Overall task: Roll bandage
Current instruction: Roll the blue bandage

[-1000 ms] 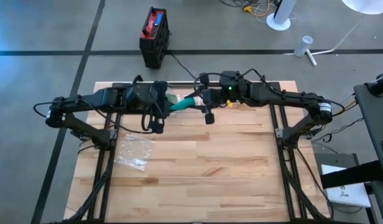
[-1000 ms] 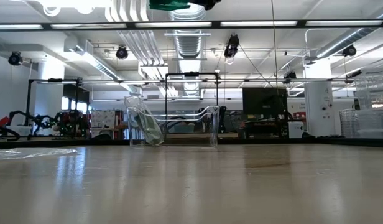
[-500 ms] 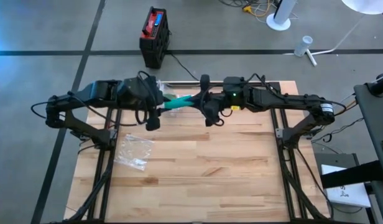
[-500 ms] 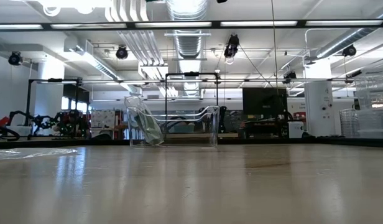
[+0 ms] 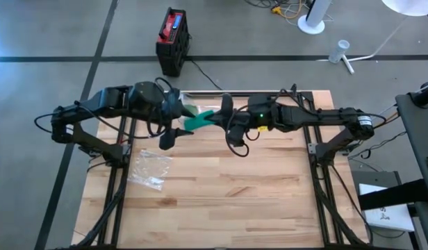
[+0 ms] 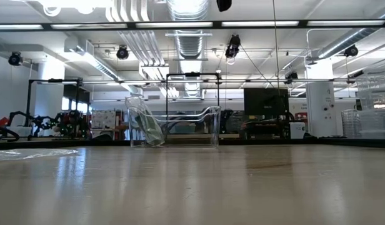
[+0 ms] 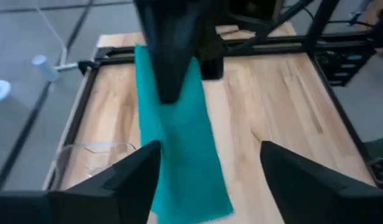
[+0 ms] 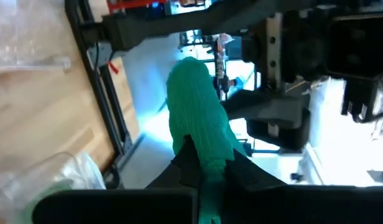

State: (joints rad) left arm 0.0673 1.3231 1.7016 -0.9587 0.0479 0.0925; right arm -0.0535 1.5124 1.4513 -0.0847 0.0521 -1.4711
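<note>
1. The green bandage point(image 5: 198, 119) hangs above the far middle of the worktop point(image 5: 221, 201), between both arms.
2. The right gripper point(image 8: 207, 163) is clenched on the bandage.
3. The left gripper point(image 7: 207, 163) stands released around the strip, fingers apart.
4. Judging by the loose tail, rolling is unfinished.

A grey concrete floor point(image 5: 47, 28) with dark seam lines is seen around the wooden table point(image 5: 228, 201). A red and black case point(image 5: 171, 38) is placed on the floor behind it. In the low view, a large hall is shown, with long ceiling lights point(image 6: 180, 24), silver ducts point(image 6: 149, 44) and a white pillar point(image 6: 320, 109).
</note>
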